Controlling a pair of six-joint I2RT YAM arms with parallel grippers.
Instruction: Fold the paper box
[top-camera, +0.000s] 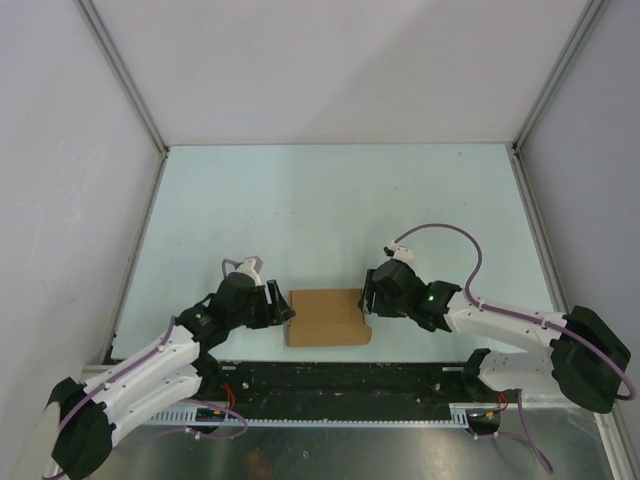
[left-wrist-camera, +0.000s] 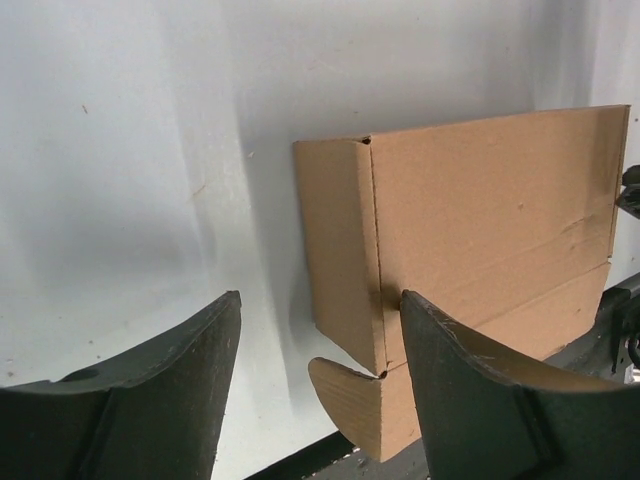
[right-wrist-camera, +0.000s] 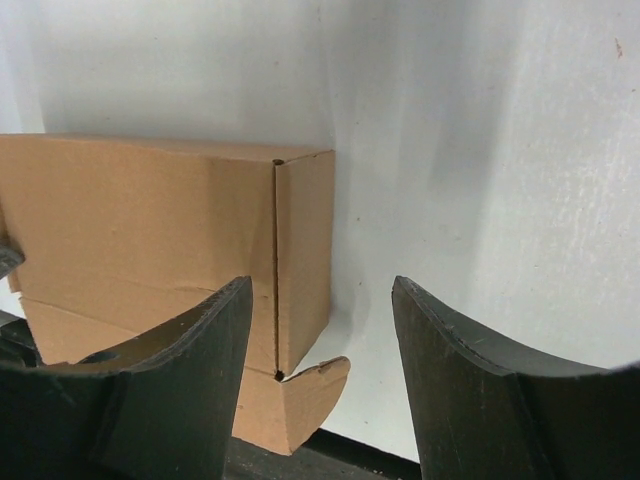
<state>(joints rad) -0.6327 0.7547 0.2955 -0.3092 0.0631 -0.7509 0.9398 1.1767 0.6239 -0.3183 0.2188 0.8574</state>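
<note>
- At the near edge of the tabletop (top-camera: 330, 200), the paper box (top-camera: 327, 318) sits folded up into a low rectangular form between the two arms, close to their bases.
- Left end effector (top-camera: 286, 306) stands at the box's left end with its fingers spread wide and nothing gripped. Whether a finger touches the card cannot be told.
- Right end effector (top-camera: 366, 298) mirrors it at the right end, likewise agape and empty.
- Both wrist views show plain brown cardboard with a rounded tab (left-wrist-camera: 352, 398) poking out loose at the near lower corner of each end. A faint crease crosses the broad top panel.
- By its look, the box is light and stiff only across its panels. It would likely slide on the smooth surface and dent under a hard pinch.
- The surest hold appears to be the two end panels, pressed inward together, or the loose tabs themselves for tucking.
- Beyond the box, the pale tabletop runs back to the far walls.
</note>
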